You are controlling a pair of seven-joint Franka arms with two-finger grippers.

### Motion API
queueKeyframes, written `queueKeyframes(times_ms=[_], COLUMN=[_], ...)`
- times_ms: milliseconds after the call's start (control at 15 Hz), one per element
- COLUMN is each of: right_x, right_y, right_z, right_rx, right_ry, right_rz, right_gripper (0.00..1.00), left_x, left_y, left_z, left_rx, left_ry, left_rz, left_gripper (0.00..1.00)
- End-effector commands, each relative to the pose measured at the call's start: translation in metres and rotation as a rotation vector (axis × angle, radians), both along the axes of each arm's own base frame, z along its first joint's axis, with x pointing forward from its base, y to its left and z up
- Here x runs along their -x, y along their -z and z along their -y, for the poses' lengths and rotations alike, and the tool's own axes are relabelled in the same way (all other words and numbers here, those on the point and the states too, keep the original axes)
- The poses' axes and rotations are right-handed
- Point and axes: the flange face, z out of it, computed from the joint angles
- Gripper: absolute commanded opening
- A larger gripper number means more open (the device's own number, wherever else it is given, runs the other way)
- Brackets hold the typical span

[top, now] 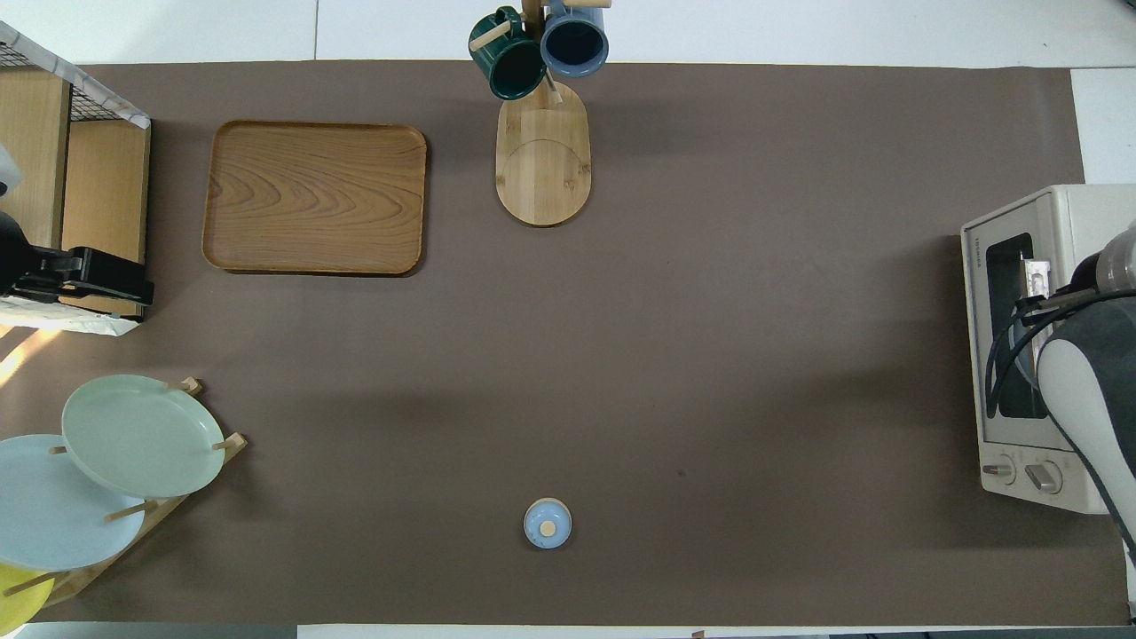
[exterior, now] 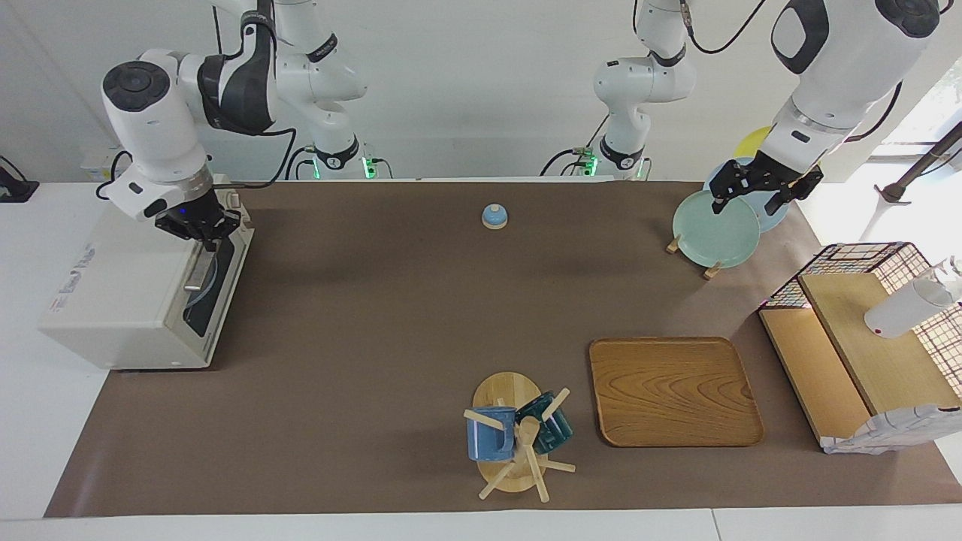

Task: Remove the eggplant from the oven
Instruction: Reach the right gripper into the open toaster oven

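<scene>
1. The oven (exterior: pixel 143 300) sits at the right arm's end of the worktop (exterior: pixel 376 323), door closed as far as the views show; I take it as landmark.
2. The eggplant cannot be seen in either view; I judge it is inside the oven, hidden by the dark glass.
3. The right gripper (exterior: pixel 207 242) is at the oven's bar handle (exterior: pixel 197 272), at its end nearer the robots. I cannot tell whether it is clenched on the bar or released.
4. The left gripper (exterior: pixel 759 197) hangs near the plate rack (exterior: pixel 714 229), well apart from the oven, fingers spread, grasping nothing; this arm waits.
5. Judgement: door opening is in hand. The next move calls for a firm hold on the handle and a pull swinging the door down.
</scene>
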Motion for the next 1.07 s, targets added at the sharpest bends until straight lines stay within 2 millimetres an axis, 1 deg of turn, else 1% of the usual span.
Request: queueKeyframes(times_ms=[0, 267, 400, 533, 667, 733, 800, 867, 1000], right_x=[0.003, 0.001, -0.001, -0.009, -0.018, -0.022, -0.026, -0.029, -0.030], right_y=[0.009, 0.028, 0.042, 0.061, 0.078, 0.086, 0.093, 0.097, 0.100], right_z=[0.010, 0.000, -0.008, -0.023, -0.050, -0.055, -0.067, -0.076, -0.076], right_rx=[0.017, 0.004, -0.006, -0.023, -0.056, -0.059, -0.061, -0.063, -0.066], right_ry=[-0.026, -0.028, -0.042, -0.070, -0.074, -0.075, -0.080, -0.093, -0.096], right_rz=[0.000, 0.007, 0.022, 0.040, 0.054, 0.057, 0.068, 0.078, 0.082], right_gripper=[0.00, 0.00, 0.00, 0.00, 0.00, 0.00, 0.00, 0.00, 0.00], left_x=[0.001, 0.001, 0.001, 0.001, 0.001, 0.001, 0.001, 0.001, 0.001], left_y=[-0.003, -0.002, -0.003, -0.002, -0.002, -0.002, -0.002, -0.002, -0.002], left_z=[0.001, 0.005, 0.000, -0.001, 0.000, 0.000, 0.000, 0.000, 0.000], left_rx=[-0.020, -0.020, -0.020, -0.020, -0.020, -0.020, -0.020, -0.020, -0.020], left_ry=[-0.003, 0.005, -0.005, -0.006, -0.005, -0.005, -0.005, -0.005, -0.005], left_rz=[0.006, 0.004, 0.006, 0.004, 0.002, 0.002, 0.002, 0.001, 0.002], left_gripper=[1.00, 1.00, 1.00, 1.00, 1.00, 1.00, 1.00, 1.00, 1.00])
